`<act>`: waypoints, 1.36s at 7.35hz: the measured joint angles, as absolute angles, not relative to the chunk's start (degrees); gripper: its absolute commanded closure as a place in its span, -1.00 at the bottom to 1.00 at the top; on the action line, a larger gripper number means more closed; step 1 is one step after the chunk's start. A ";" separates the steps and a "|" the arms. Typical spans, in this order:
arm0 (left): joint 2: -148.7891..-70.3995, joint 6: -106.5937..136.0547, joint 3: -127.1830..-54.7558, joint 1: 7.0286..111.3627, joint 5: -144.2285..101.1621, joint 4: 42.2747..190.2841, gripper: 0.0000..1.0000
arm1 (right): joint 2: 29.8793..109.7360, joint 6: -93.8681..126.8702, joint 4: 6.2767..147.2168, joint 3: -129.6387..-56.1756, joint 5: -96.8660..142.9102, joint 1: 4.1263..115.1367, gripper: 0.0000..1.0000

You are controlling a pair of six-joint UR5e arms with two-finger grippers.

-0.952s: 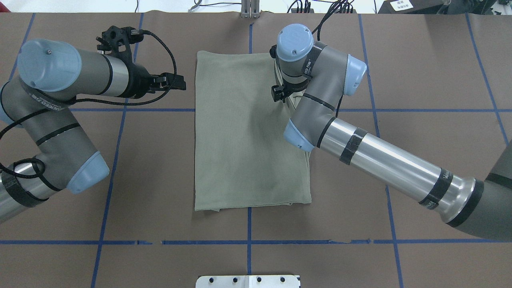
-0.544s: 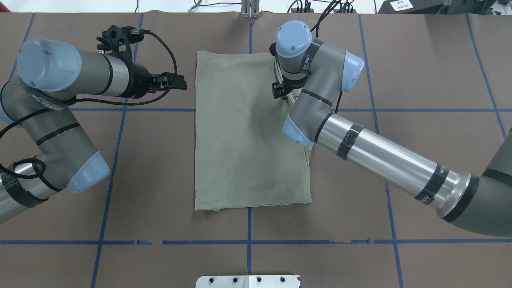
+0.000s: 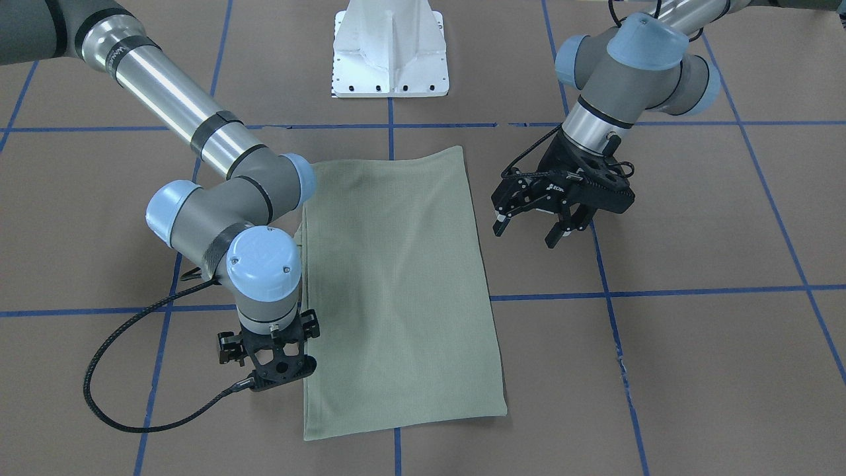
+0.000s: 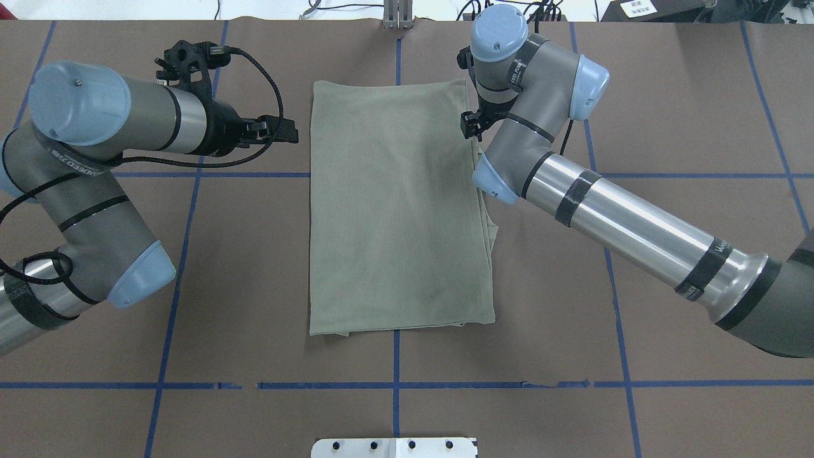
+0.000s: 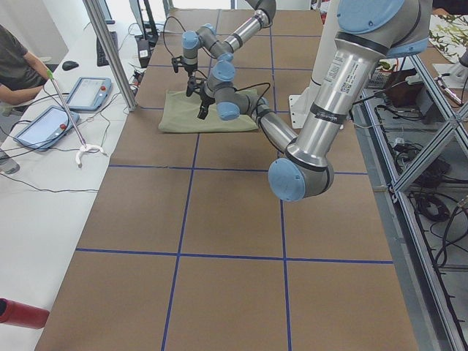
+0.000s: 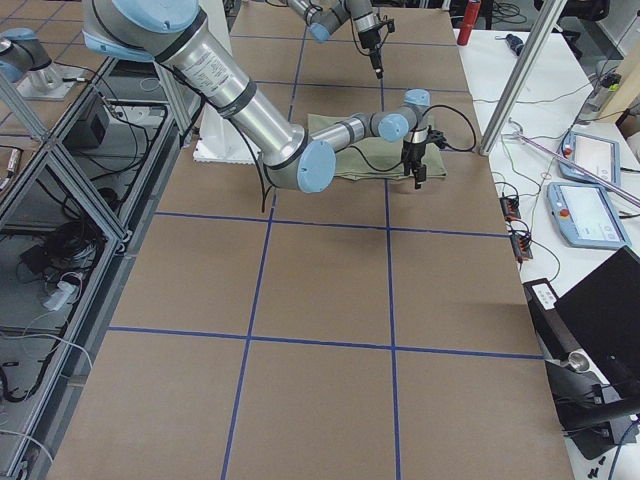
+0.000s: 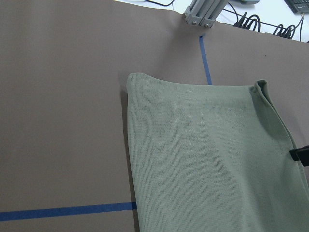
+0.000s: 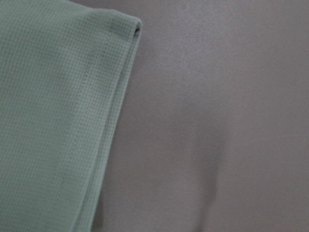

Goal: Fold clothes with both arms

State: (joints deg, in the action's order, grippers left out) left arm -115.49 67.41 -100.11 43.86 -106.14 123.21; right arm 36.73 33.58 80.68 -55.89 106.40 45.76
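Observation:
The pale sage-green shirt (image 4: 397, 210) lies folded in a long flat rectangle at the table's middle, also in the front view (image 3: 396, 284). My left gripper (image 4: 289, 132) hovers open and empty just left of the shirt's far half, with its jaws spread in the front view (image 3: 534, 231). My right gripper (image 4: 474, 126) points down at the shirt's far right corner, its jaws open in the front view. The right wrist view shows the shirt's layered corner edge (image 8: 53, 111) beside bare table.
The brown table carries a blue tape grid (image 4: 395, 385). The white pedestal base (image 3: 390, 53) stands at the robot's side. A metal post (image 4: 397, 14) stands at the far edge. An operators' bench with tablets (image 5: 88, 91) runs past it.
My right arm has moved right and toward the far edge, from over the shirt to its far right corner. That corner now shows flat. The left arm has not moved.

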 measured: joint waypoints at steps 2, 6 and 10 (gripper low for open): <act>-115.50 67.43 -100.25 43.94 -107.81 123.04 -1.00 | 36.42 33.20 80.65 -56.55 109.00 46.94 -1.00; -114.33 68.28 -100.96 44.44 -111.29 122.58 -1.00 | 37.56 33.34 82.60 -63.83 117.38 49.88 -1.00; -111.25 72.71 -103.19 44.07 -114.21 121.35 -1.00 | 50.20 38.52 87.65 -86.41 119.80 48.58 -1.00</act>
State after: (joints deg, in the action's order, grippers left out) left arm -111.25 72.71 -103.19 44.07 -114.21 121.35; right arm 50.20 38.52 87.65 -86.41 119.80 48.58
